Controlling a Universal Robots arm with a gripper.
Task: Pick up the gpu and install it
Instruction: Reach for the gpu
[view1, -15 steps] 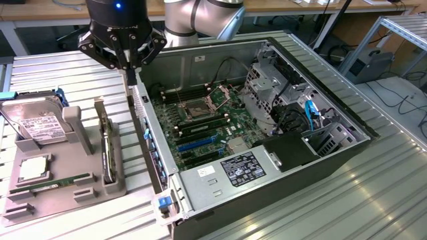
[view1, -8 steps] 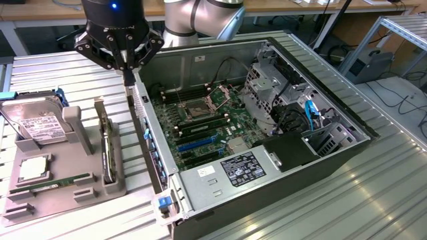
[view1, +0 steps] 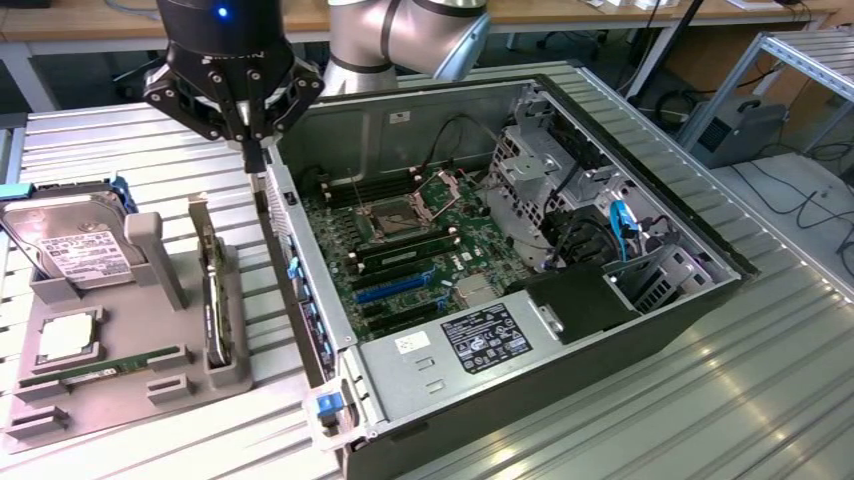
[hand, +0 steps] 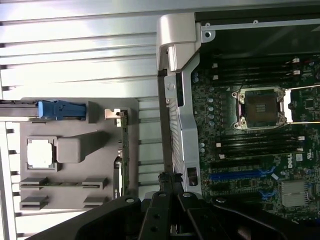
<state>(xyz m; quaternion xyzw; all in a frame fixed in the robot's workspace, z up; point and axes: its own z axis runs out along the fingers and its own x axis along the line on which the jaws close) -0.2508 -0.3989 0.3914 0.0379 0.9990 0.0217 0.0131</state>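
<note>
Black gripper (view1: 251, 160): jaws pressed together, held above the case wall (view1: 296, 280).
gpu (view1: 207, 290): stood upright in the grey holder (view1: 127, 400), at the exterior view's left.

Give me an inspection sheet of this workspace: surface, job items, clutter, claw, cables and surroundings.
Surface: ribbed metal table bearing an open computer case and a gray holder.
Job's things: gpu stands on edge in the holder, untouched; motherboard exposed.
Clutter: hard drive, processor and memory stick in the holder.
Claw: claw shut, empty, over the case wall nearest the holder.
Cables: black cables and blue cable inside the case; floor cables.
Surroundings: desks, aluminium frame.
</note>
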